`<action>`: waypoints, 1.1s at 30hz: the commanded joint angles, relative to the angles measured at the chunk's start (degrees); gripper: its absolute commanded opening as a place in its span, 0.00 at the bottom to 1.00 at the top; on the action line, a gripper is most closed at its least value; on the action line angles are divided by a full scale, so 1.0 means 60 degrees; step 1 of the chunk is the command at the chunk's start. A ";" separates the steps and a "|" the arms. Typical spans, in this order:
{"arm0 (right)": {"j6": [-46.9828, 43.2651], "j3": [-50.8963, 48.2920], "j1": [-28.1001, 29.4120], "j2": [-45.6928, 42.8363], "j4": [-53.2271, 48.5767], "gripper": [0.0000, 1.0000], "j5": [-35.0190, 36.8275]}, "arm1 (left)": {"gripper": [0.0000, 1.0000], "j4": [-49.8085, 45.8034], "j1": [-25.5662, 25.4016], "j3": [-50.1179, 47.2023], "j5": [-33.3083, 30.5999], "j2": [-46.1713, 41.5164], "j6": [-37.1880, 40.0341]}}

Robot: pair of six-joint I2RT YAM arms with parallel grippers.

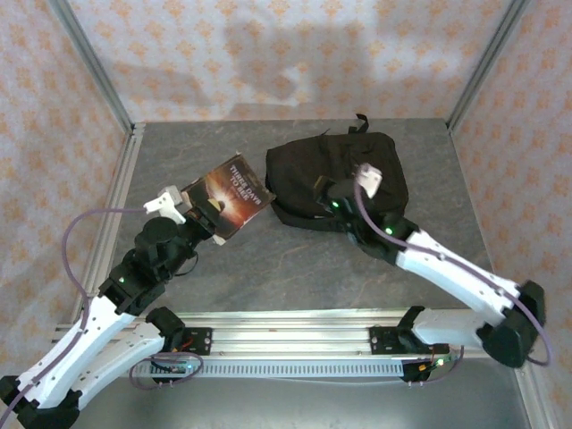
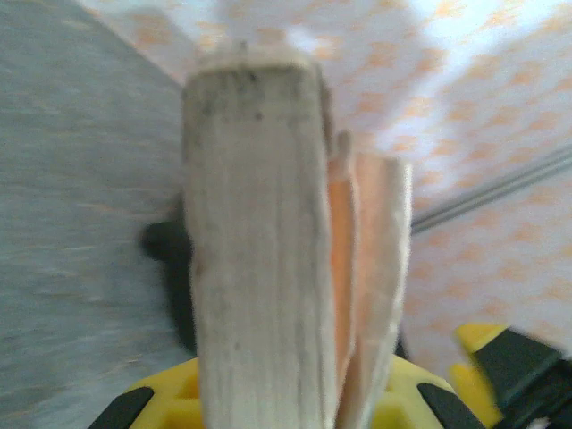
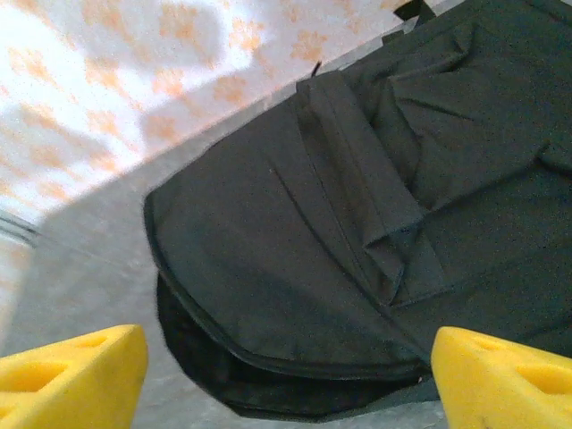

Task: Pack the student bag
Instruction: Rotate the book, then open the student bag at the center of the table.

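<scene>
One book (image 1: 236,197), lettered "THREE DAYS TO", sits clamped between left fingers (image 2: 168,407).

Item 1. Dark glossy paperback book (image 1: 234,198), orange-lit cover, at 10 o'clock from the centre of the grey stone-patterned table (image 1: 268,259): pale capitals toward the cover's 12 o'clock edge read "THREE DAYS TO"; the lettering after that was too small to read.
Item 2. Large black soft fabric backpack (image 1: 340,170), at 1 o'clock: nothing on it could be read.

Lab cell: aluminium frame (image 1: 95,63), wallpapered panels (image 1: 295,54)
</scene>
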 commanded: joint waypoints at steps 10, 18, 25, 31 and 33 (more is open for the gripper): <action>-0.3711 0.6222 -0.0045 0.6386 -0.2539 1.00 0.0449 | 0.00 -0.1813 0.0223 -0.0380 -0.1469 -0.0555 0.0687; -0.3895 0.9452 -0.0056 0.9177 -0.2979 1.00 0.0495 | 0.00 -0.1445 0.0248 -0.0923 -0.1094 -0.0675 0.0580; -0.4254 1.2186 -0.0096 1.1258 -0.4016 0.94 0.1772 | 0.00 -0.0999 0.0290 -0.1105 -0.0872 -0.0320 0.0474; -0.4210 1.3337 -0.0216 1.2271 -0.4552 0.70 0.2177 | 0.00 -0.0905 0.0379 -0.1093 -0.0768 -0.0198 0.0510; -0.4049 1.3256 -0.0300 1.2267 -0.4631 0.53 0.2225 | 0.00 -0.0891 0.0435 -0.1108 -0.0731 -0.0198 0.0525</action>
